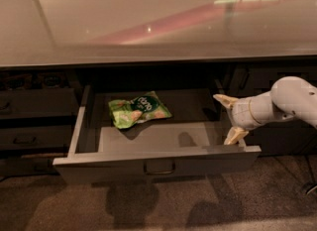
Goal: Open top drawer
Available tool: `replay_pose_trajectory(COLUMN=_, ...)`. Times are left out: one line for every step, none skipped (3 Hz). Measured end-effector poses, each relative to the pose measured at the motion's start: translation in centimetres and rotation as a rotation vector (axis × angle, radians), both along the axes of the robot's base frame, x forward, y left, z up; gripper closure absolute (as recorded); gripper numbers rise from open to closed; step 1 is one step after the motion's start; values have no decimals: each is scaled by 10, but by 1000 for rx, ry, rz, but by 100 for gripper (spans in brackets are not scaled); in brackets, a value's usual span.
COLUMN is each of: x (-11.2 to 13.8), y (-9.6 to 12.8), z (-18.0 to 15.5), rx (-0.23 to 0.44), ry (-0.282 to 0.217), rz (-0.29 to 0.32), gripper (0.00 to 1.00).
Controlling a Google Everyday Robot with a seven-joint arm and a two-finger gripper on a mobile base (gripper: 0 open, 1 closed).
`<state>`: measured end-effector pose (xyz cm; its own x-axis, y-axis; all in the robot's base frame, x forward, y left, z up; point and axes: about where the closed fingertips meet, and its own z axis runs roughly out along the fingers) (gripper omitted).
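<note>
Under the desk (148, 22), the top drawer (158, 156) stands pulled well out.
The glossy desk spans the whole view, and the drawer's grey box juts out over the carpet (257, 200). Slimmer drawers (29, 103) sit at the left. A white arm (292, 98) reaches in from the right. Its tool (223, 119) hangs at the drawer's right wall, fingers spread wide, one above the other; whether they touch the wall I cannot tell. A green bag (138, 110) lies inside the drawer, toward the back. A small handle (159, 166) sits mid-front.
</note>
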<state>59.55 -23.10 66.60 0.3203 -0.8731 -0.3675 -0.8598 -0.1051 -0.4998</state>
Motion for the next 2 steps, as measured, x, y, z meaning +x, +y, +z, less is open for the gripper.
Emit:
replay_pose_trajectory(x=-9, y=0, z=-1, rx=2, ry=0, rz=9, gripper=0)
replay_pose_trajectory(x=-14, y=1, z=-1, rx=3, ry=0, rz=15, gripper=0)
